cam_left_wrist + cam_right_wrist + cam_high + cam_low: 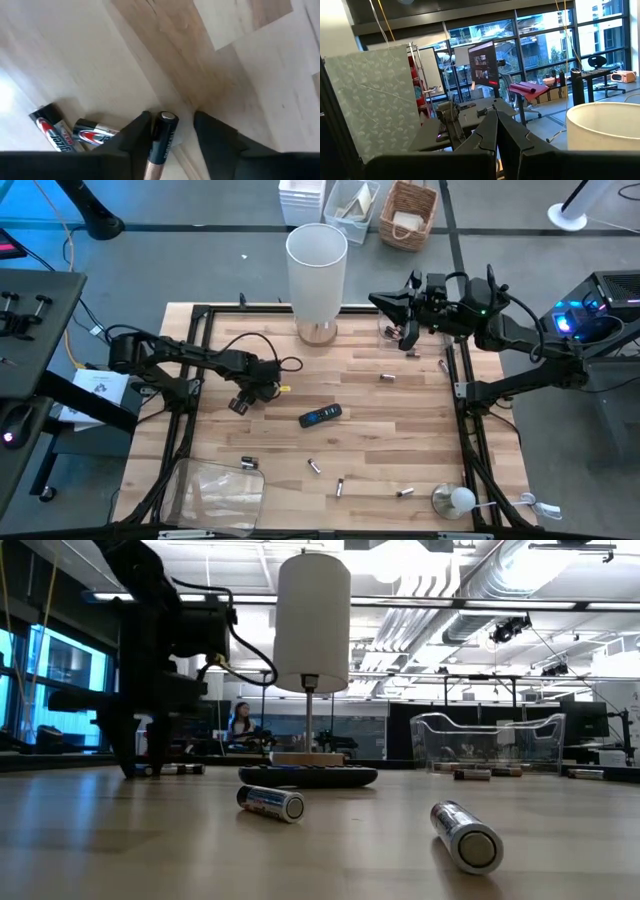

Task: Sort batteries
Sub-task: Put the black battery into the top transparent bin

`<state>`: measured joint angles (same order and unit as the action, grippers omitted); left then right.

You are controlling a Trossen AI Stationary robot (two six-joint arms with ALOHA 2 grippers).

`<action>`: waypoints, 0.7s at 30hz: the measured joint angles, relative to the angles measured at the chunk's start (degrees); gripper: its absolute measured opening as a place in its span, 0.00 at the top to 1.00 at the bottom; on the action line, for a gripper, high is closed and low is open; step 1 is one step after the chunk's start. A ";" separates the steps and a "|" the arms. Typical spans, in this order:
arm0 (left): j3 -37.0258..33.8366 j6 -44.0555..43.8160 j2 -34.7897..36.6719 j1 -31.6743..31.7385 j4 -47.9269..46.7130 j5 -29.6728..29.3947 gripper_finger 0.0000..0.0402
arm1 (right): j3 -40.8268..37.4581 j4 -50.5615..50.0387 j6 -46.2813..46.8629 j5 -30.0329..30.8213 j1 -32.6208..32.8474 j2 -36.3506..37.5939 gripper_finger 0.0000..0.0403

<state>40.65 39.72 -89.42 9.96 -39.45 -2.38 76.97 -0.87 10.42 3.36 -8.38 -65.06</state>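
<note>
My left gripper [240, 402] points straight down, low over the left part of the wooden table [400, 440]. In the left wrist view it [172, 120] is open, with a dark battery with a copper-coloured end [162, 137] lying between its fingers. This battery lies close to one finger [136, 132]; a gap shows to the other finger [215, 135]. Two silver batteries with red marks [52, 134] [95, 132] lie on the wood just beside them. My right gripper [496, 117] is shut on nothing, held high and level over the table's far right [385, 302]. My left gripper stands over the dark battery from above, its fingers on either side of it and across its length. The battery lies flat on the table. Whether the nearer finger touches the battery's side [156, 135], I cannot tell.
More batteries lie scattered [387, 377] [313, 466] [404, 493] [248, 463]. A black remote-like bar [320, 416] lies mid-table. A white lamp [317, 265] stands at the far edge. A clear plastic tub [218, 488] sits near left and a bulb [455, 500] near right.
</note>
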 joint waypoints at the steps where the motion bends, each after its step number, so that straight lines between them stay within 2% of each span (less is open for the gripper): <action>1: 0.07 -0.02 -0.15 -0.09 -0.22 0.10 0.69 | 0.00 -0.02 0.02 0.00 0.00 0.00 1.00; 5: 2.42 -2.21 -0.31 -0.70 -2.81 0.18 0.92 | 0.00 -0.22 0.02 0.00 0.00 0.00 1.00; 9: 7.41 -7.31 -0.04 -0.55 -8.20 -0.09 0.93 | 0.00 -0.22 0.02 0.00 0.00 0.00 1.00; 12: 11.72 -9.45 1.94 -0.59 -7.66 0.65 0.93 | 0.00 -0.22 -0.20 0.00 0.00 -0.02 1.00; 14: 14.43 -11.05 3.55 -0.58 -6.30 3.31 0.93 | 0.00 -0.22 -0.20 0.02 0.00 -0.02 1.00; 17: 18.24 -13.18 5.87 -0.18 5.73 7.29 0.93 | 0.00 -0.08 -0.23 0.02 0.00 -0.02 1.00; 21: 20.42 -19.24 5.69 0.67 27.52 7.83 0.93 | 0.00 1.51 0.09 0.02 0.00 -0.02 1.00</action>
<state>61.06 20.48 -83.73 10.62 -11.92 5.45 76.97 0.64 10.51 3.38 -8.38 -65.08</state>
